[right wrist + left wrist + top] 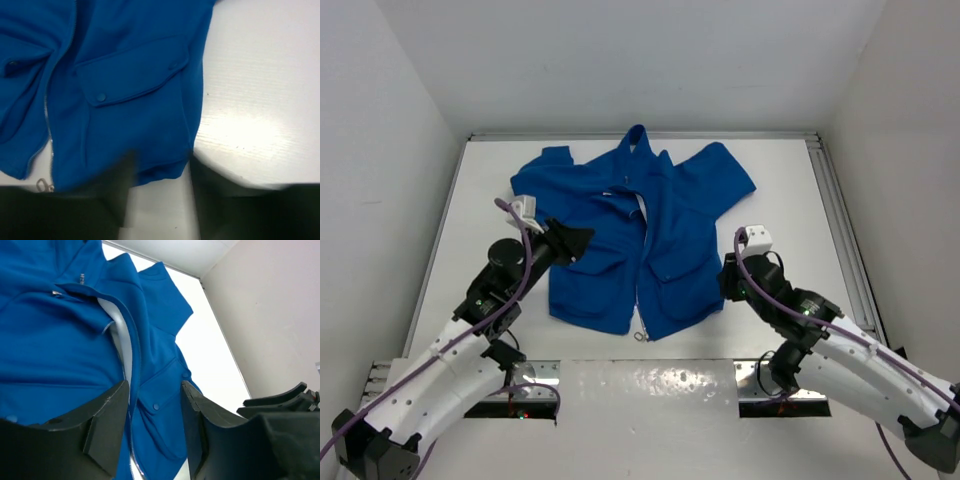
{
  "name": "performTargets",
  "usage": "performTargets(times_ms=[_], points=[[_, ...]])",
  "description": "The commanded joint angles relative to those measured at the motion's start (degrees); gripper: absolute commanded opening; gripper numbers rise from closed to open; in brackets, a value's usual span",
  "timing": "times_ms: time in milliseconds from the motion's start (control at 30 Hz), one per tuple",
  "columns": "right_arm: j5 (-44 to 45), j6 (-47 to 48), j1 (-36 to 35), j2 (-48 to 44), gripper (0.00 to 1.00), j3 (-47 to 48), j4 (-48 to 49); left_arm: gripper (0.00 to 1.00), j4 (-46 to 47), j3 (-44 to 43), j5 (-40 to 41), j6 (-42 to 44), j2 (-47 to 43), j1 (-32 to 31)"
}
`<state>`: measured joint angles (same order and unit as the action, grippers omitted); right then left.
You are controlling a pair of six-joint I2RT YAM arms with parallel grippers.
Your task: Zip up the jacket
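Note:
The royal-blue jacket (635, 225) lies flat on the white table, collar at the far side, hem toward me. Its pale zipper (643, 270) runs down the middle, open near the collar, with a small metal pull (641, 336) at the hem. My left gripper (582, 240) hovers open over the jacket's left panel; in the left wrist view (152, 405) the zipper and a patch pocket (160, 400) show between its fingers. My right gripper (725, 280) is open at the jacket's right hem corner; the right wrist view (160, 175) shows the hem (160, 172) between the blurred fingers and the pull (44, 186) at lower left.
The white table (790, 200) has a metal rail (845, 240) along its right edge and white walls on three sides. A shiny metal strip (650, 385) lies at the near edge between the arm bases.

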<state>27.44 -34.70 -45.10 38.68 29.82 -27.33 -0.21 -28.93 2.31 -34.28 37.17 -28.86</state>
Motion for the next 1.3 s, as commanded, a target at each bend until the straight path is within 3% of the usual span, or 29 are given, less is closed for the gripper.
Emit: performTargets(times_ms=[0,33,100,133,200,333,467,600,767,833,933,1000,1067,1167,1267], points=[[-4.76,0.59,-0.07,-0.09,0.27,1.73,0.96,0.43,-1.88,-3.07,-1.17,0.89,2.12,-0.23],[-5.46,0.51,-0.07,0.08,0.16,1.99,0.96,0.42,-2.16,-2.8,-1.86,0.8,2.47,-0.32],[-6.7,0.68,0.01,-0.09,0.0,2.96,0.26,0.27,-4.27,-3.15,-4.31,1.67,3.52,-0.32],[-7.74,1.12,0.01,-0.44,0.0,3.48,0.17,0.13,-6.19,-3.15,-6.68,2.72,4.22,-0.23],[-8.98,2.26,-0.07,-0.71,0.0,4.01,0.09,0.02,-8.4,-2.54,-7.84,3.08,4.75,-0.58],[-11.88,2.79,0.01,0.17,0.0,6.03,-1.49,0.0,-14.28,-1.13,-2.59,3.35,8.52,-4.35],[-22.91,2.19,-0.07,4.9,0.0,5.43,0.87,0.0,-18.59,-2.09,12.25,-0.16,15.64,-17.34],[-30.59,-0.89,-0.16,9.49,0.0,2.61,4.47,0.0,-22.9,-3.07,17.91,-2.1,19.78,-21.58],[-31.21,-3.18,-1.3,11.58,0.0,-2.04,10.26,0.33,-17.99,1.42,11.86,-0.44,24.16,-23.25],[-30.96,-3.01,-2.44,14.92,0.0,-2.23,11.59,0.39,-15.98,1.16,10.98,0.7,26.1,-24.65],[-25.88,-2.57,-6.13,17.48,0.0,-1.53,12.48,0.41,-13.68,-0.33,8.95,1.67,28.92,-25.54],[-24.72,-2.57,-7.19,18.45,0.0,-1.26,13.52,0.33,-13.59,-0.95,9.38,2.2,30.24,-26.15],[-24.63,-2.57,-7.19,18.02,0.0,-1.87,14.93,0.32,-12.98,-0.43,9.82,2.47,31.12,-26.33],[-24.1,-3.27,-7.19,17.84,0.0,-2.92,16.69,0.42,-12.1,-1.04,8.95,3.08,35.41,-26.6],[-25.24,-3.27,-7.37,19.33,0.0,-3.19,18.1,0.45,-10.18,-0.69,9.03,2.82,38.14,-27.65]])
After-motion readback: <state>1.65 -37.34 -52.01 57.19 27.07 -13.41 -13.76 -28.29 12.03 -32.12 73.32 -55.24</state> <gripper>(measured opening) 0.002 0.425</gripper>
